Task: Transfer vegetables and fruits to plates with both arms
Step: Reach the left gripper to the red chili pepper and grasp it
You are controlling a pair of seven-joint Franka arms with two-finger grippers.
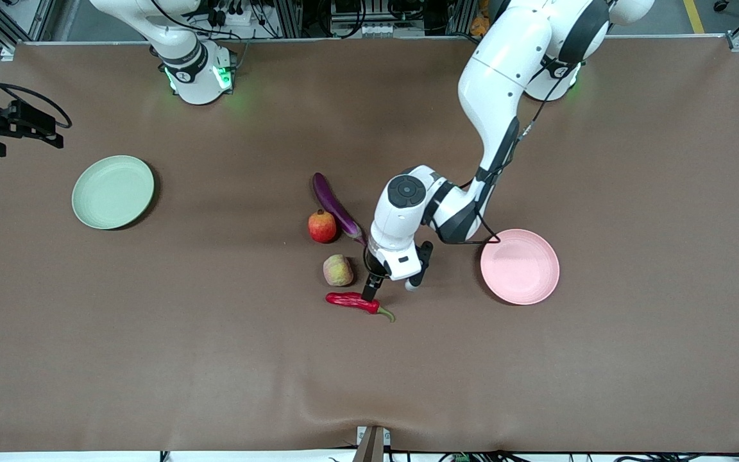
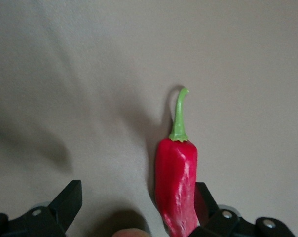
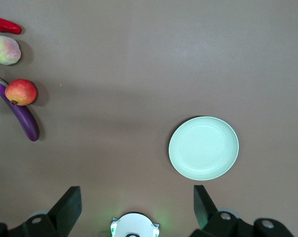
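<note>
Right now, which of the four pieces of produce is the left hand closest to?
The wrinkled red chili pepper with the curved green stem. The open left hand brackets it, while the peach-like fruit, red-orange fruit and purple eggplant lie apart.

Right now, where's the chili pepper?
On the table mid-front view, the chili pepper lies just nearer the camera than the peach-like fruit, with the open left gripper right over it.

White arms, black joint bands
</note>
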